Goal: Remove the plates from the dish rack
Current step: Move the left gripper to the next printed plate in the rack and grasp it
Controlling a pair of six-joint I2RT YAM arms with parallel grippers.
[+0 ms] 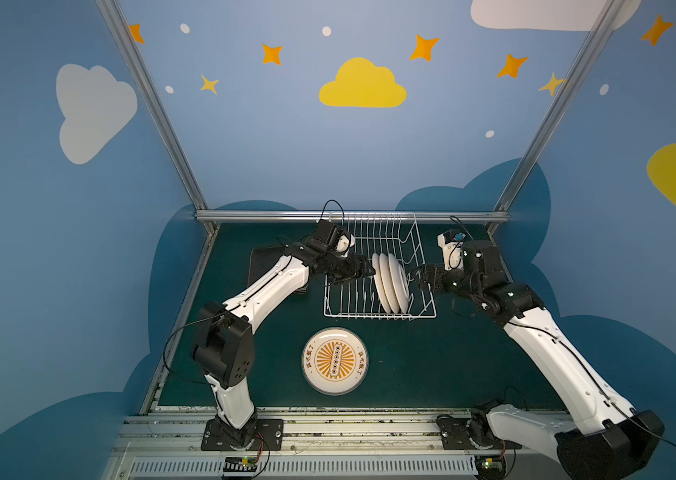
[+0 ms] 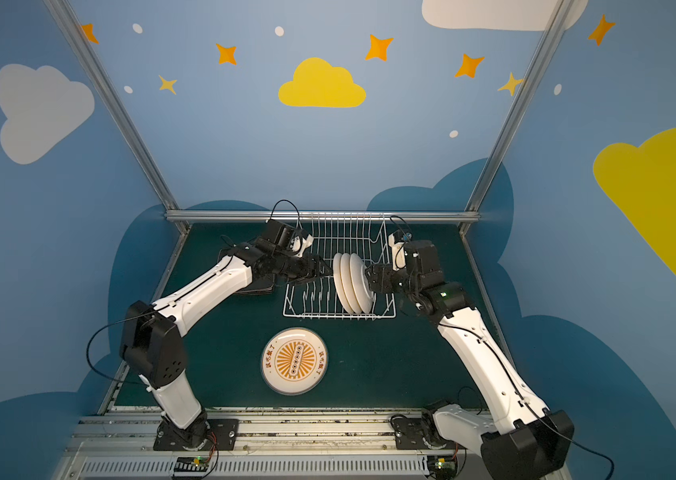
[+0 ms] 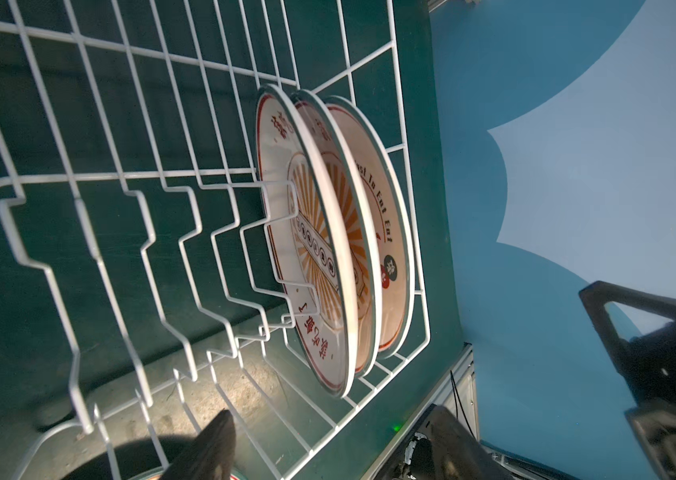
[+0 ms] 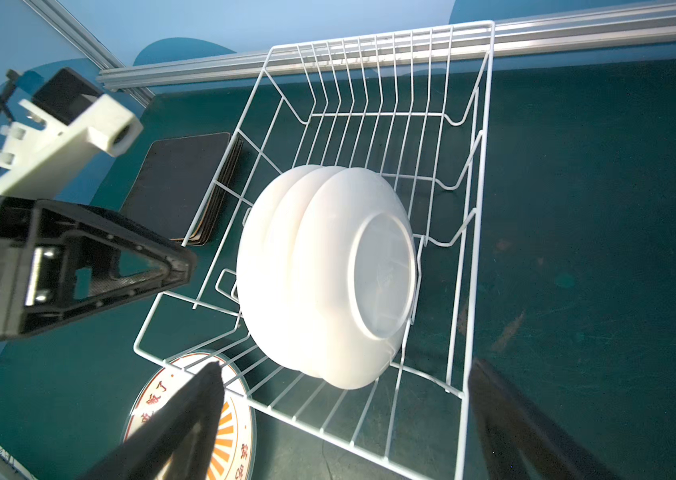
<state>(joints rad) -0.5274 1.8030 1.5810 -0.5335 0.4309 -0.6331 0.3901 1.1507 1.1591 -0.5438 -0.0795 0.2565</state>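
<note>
Both spread: left gripper (image 1: 368, 272), right gripper (image 1: 414, 277); upright plates (image 1: 390, 286), dish rack (image 1: 352, 316) between; dark stack (image 4: 178, 183), maybe plates.

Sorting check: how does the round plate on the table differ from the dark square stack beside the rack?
Shape: the round plate is circular; the square stack has straight sides, rounded corners.
Look: the round plate shows a white face with an orange sunburst; the square stack shows a plain dark top.
Count: the round plate lies alone; the square stack holds several.
Both lie flat on the table, outside the rack.
</note>
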